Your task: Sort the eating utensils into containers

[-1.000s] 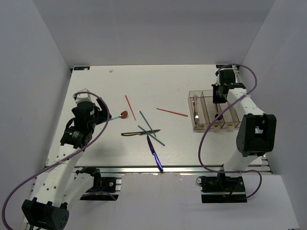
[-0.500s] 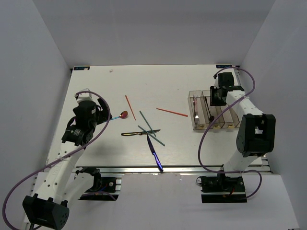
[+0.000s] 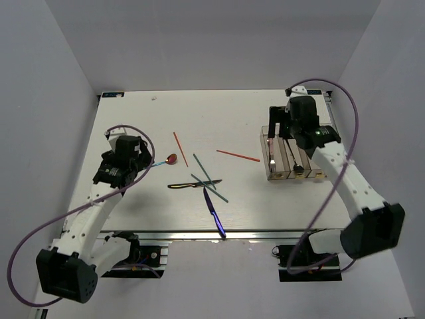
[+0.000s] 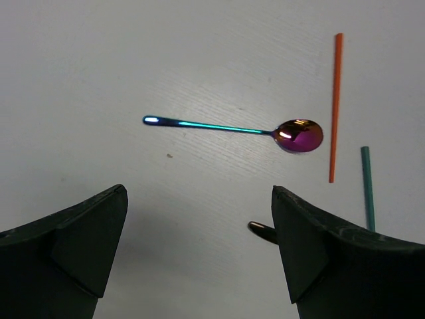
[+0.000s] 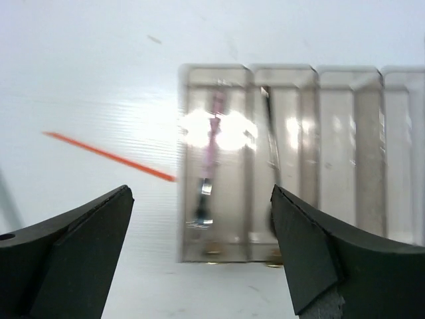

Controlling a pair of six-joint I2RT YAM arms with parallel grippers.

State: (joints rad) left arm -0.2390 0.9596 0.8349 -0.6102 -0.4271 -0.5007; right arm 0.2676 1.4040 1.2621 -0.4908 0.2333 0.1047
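Seven loose pieces are counted on the table, so sorting is judged well short of done.

The L gripper is held spread wide, w/ nothing btwn the fingers. The red-bowled spoon is lying flat just ahead of the fingertips, handle running along the jaw line. A red chopstick is seen just beyond the bowl, not touching it. A teal chopstick is beside the same finger. A dark rounded tip is seen close inside that finger. It is prob. a knife handle, but that cannot be told here.

The R gripper is likewise spread and empty. The containers are ahead of and below it. A fork is seen in the end bin, and a dark slim piece in the next. The view is blurred, so more cannot be made out. A second red chopstick lies ahead of the other finger.

Step in hand, as judged: the spoon pick by the L arm.

The next move calls for the L gripper to be advanced, turned and lowered until the handle is straddled mid-length. The pads must be brought right down to the table, since the handle is thin and flat. The red chopstick should be kept clear of. A carry to a bin would follow.
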